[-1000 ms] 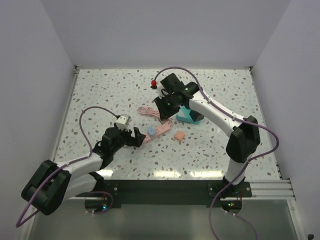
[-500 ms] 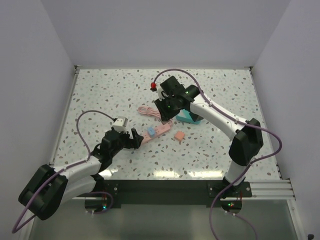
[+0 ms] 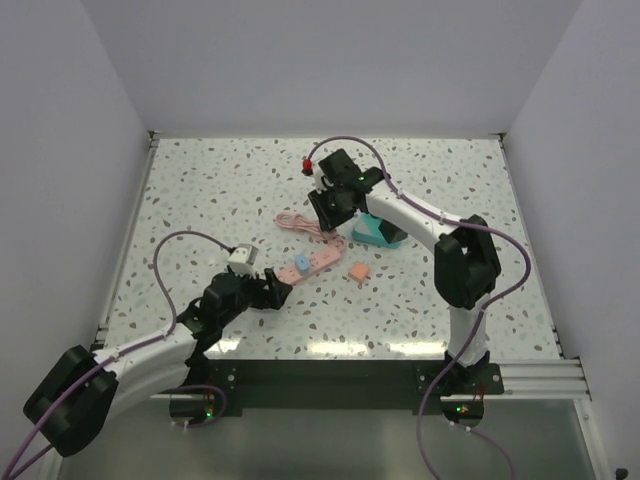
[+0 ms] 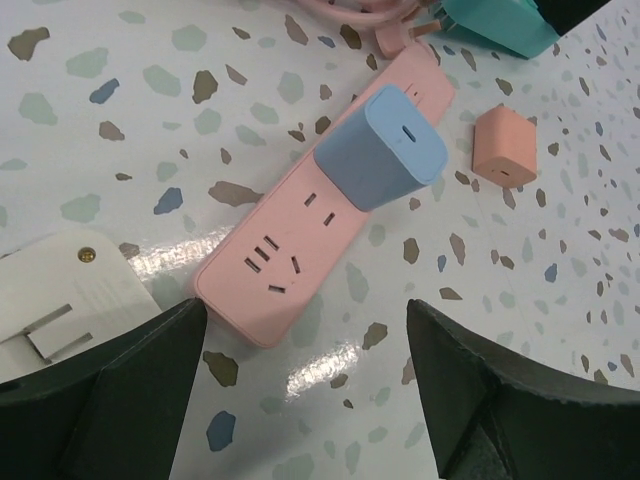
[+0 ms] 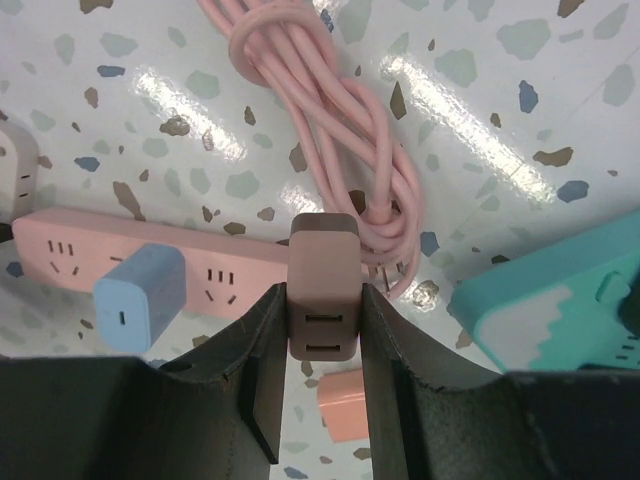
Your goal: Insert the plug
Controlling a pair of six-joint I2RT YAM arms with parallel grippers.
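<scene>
We saw the small off-white square plastic plug (image 4: pixel 55 300) lay, prongs showing, just outside one finger of the nearer, wide-spread left gripper (image 4: pixel 303 325), beside the pink plastic power strip's (image 4: pixel 300 230) end that ran away between its fingers, while the right gripper (image 5: pixel 320 300) clenched a taupe charger block (image 5: pixel 322 255).

The speckled terrazzo counter (image 3: pixel 200 190) carries a pink power strip (image 4: pixel 290 250) lying flat near its middle, sockets up. At the strip's far end a pink cord (image 5: pixel 330 150) lies in a looped bundle, with a teal block (image 5: pixel 560 300) near it. A small pink-orange block (image 4: pixel 505 147) sits apart to the strip's right. An off-white plug (image 4: pixel 60 300) lies near the strip's near end, prongs showing.
</scene>
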